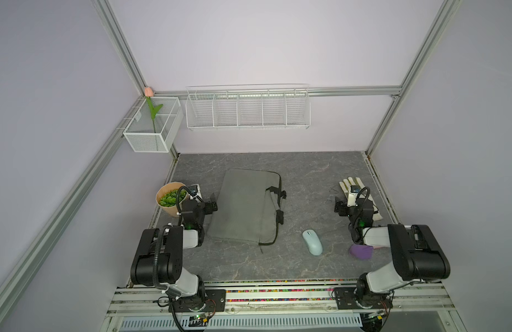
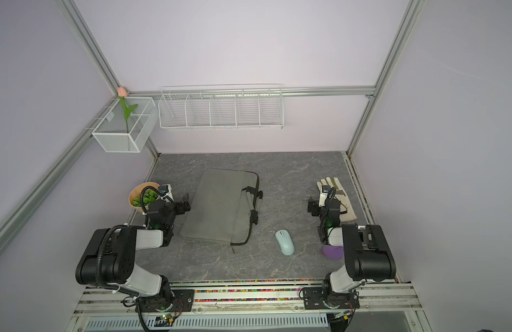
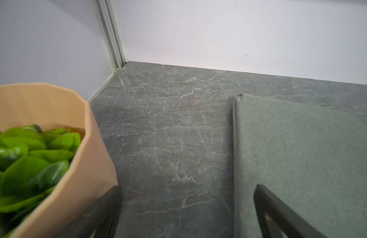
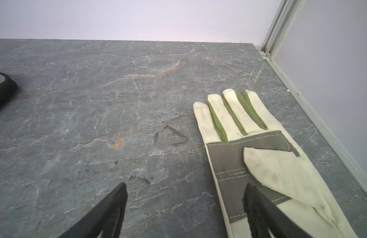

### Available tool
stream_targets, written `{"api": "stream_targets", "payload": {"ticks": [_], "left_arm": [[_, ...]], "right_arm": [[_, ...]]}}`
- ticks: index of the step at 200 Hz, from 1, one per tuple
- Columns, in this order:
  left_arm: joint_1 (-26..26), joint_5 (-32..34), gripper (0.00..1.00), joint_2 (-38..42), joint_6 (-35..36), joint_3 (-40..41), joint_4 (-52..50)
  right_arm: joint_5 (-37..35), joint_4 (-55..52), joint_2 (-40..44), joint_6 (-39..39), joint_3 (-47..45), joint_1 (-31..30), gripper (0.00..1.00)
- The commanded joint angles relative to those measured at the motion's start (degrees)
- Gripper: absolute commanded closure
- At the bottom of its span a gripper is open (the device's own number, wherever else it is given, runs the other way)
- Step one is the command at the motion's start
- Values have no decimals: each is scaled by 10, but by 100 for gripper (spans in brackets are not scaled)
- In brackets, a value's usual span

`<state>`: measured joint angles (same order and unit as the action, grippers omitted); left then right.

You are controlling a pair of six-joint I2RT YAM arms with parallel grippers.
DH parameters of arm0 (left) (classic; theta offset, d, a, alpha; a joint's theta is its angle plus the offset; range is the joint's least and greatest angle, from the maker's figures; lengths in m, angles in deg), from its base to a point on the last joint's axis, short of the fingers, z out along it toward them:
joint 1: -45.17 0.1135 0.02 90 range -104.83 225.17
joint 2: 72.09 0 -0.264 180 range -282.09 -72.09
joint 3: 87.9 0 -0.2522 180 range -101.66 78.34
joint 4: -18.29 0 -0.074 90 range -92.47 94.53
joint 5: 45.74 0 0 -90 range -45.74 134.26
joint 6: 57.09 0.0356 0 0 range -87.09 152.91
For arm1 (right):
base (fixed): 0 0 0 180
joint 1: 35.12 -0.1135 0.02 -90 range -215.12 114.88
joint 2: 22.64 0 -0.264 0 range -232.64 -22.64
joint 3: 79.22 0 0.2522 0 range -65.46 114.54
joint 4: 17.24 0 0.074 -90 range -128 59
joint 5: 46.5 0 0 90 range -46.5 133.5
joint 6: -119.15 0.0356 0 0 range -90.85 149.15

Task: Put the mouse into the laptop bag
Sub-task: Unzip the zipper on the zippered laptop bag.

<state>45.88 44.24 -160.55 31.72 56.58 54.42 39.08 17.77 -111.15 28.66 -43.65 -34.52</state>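
Both hands gape, empty: the left hand (image 3: pixel 186 197) hangs between a plant pot (image 3: pixel 54 107) and the laptop bag (image 1: pixel 243 207), the right hand (image 4: pixel 185 191) over a glove (image 4: pixel 250 144). The mouse (image 1: pixel 312 242) lies on the bench (image 1: pixel 306 178) to the left of the right hand, apart from the bag. Its smooth shell could squirt from a pinch, and the bag's flat-looking mouth could block entry. Open bench separates them.

Pale mouse (image 2: pixel 284 242) near grey laptop bag (image 2: pixel 220 207)

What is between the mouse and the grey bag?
Nothing. Only bare table lies between the mouse and the laptop bag, as both top views show.
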Motion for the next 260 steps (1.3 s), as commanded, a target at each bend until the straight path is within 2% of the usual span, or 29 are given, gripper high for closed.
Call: {"api": "stream_targets", "payload": {"ticks": [1,198,205,210,221,244,260], "left_arm": [[2,-2,1,-3,4,-11,12],[2,0,1,13,2,-7,8],[2,0,1,45,4,-9,-22],[1,3,1,71,4,-14,-51],[-3,35,1,127,-3,-26,-116],[-9,110,1,214,-69,-40,-194],[-26,181,1,254,-116,-78,-300]], "right_arm": [[8,14,6,-11,2,-1,11],[7,20,13,-15,2,-3,11],[-2,-24,36,-21,16,-10,11],[-10,-93,64,-24,35,-15,11],[-35,-203,110,-24,80,-29,11],[-86,-290,182,12,117,-57,11],[-147,-375,220,48,145,-81,11]]}}
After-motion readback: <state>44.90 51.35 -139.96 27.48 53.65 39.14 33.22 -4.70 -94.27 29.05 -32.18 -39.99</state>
